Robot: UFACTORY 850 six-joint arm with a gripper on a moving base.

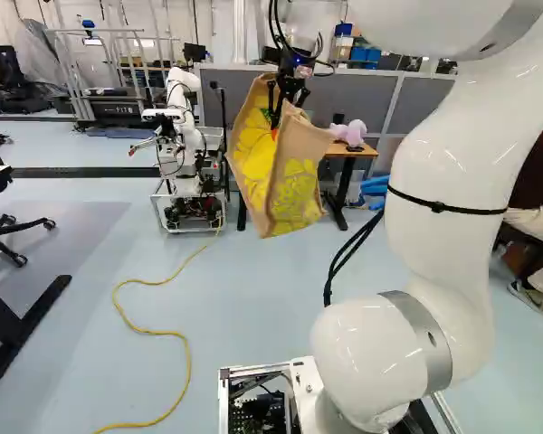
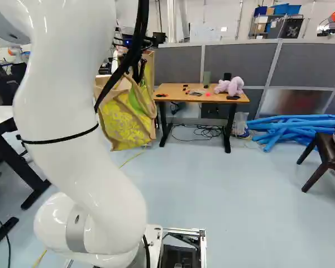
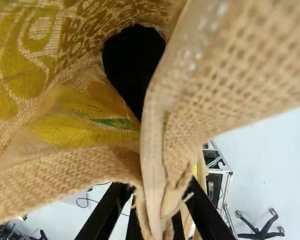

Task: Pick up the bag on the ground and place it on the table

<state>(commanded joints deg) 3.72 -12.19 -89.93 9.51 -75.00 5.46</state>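
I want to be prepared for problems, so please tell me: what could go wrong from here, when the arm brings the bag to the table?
The pincer grips the burlap bag by its rim, so the bag might slip or swing. Its bottom hangs well below the pincer and could catch the edge of the table. The plush toy and small objects there could be pushed off.
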